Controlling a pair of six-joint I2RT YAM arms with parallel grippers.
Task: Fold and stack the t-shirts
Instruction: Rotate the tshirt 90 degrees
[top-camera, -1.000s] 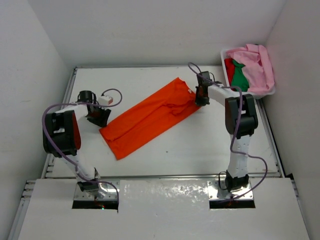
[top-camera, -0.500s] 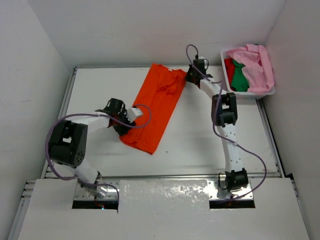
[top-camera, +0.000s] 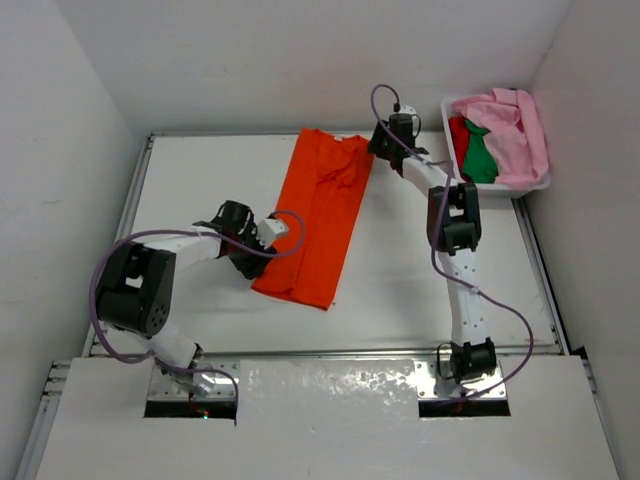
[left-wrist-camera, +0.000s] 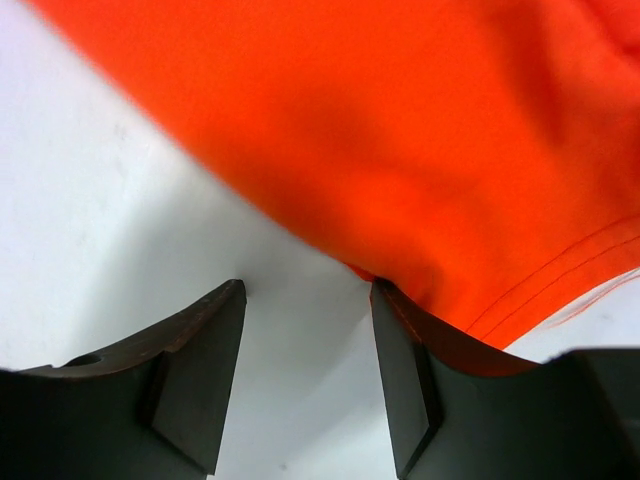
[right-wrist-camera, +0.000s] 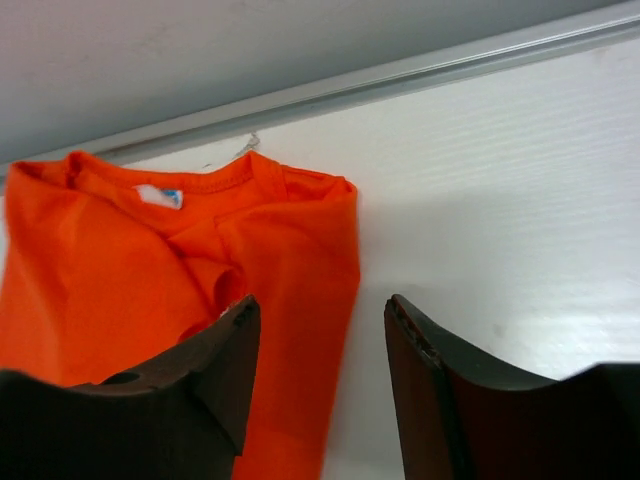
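Note:
An orange t-shirt, folded lengthwise into a long strip, lies on the white table with its collar at the far end. My left gripper stands open at the strip's near left edge. In the left wrist view its jaws frame bare table, and the orange hem brushes the outer side of the right finger. My right gripper stands open beside the collar corner. In the right wrist view the shirt's right edge lies flat under its jaws. Pink, green and red t-shirts lie heaped in the basket.
A white mesh basket stands at the back right corner, close to the right arm. White walls enclose the table on three sides, and a metal rail runs along the far edge just behind the collar.
The orange t-shirt swung from a diagonal to nearly lengthwise, dragged by the right arm. The right gripper has opened and let go of the collar end. The left gripper moved right along the near end.

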